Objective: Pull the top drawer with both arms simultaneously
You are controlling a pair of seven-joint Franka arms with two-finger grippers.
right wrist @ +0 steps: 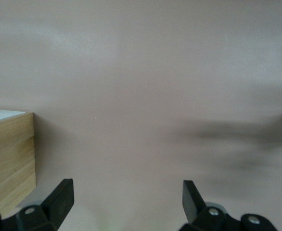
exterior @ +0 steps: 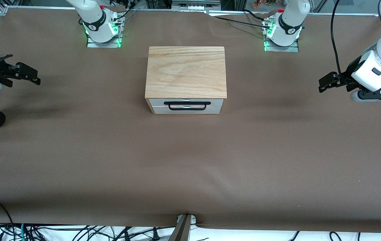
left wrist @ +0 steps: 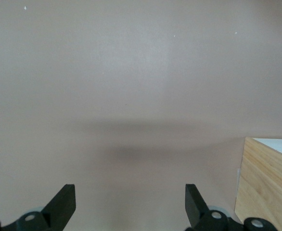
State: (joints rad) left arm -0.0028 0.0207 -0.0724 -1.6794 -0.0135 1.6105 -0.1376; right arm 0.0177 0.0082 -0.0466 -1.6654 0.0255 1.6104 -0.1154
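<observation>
top drawer: the top drawer (exterior: 186,100) is sitting shut in the front of the light-wood cabinet (exterior: 186,72), which is standing on the brown bench (exterior: 190,160) midway between the two arm bases; the cabinet front is facing the front camera.
handle: a long thin black bar handle (exterior: 186,106) is running across the white front panel.
left tool: the left tool (exterior: 326,83) is hanging over bare bench toward the left arm's end, well apart from the cabinet, its fingers (left wrist: 64,204) standing apart and gripping nothing.
right tool: the right tool (exterior: 31,76) is hovering over bare bench toward the right arm's end, equally far off, its fingers (right wrist: 61,198) also standing apart and empty.
risk, uneven pull: if one arm is reaching or tugging ahead of the other, the drawer is likely to skew and jam in its slides.
risk, sliding cabinet: nothing is seen holding the cabinet down, so a pull could be dragging the whole box along the bench rather than opening the drawer.
risk, crowding: both tools are having to share one narrow bar, so they could be bumping each other or missing it.
risk, wrong panel: a second white panel seems to be lying just below, and a low approach could be landing there.
count: two arms, two tools, one cabinet, one black handle, one top drawer, apparently one lower panel.
</observation>
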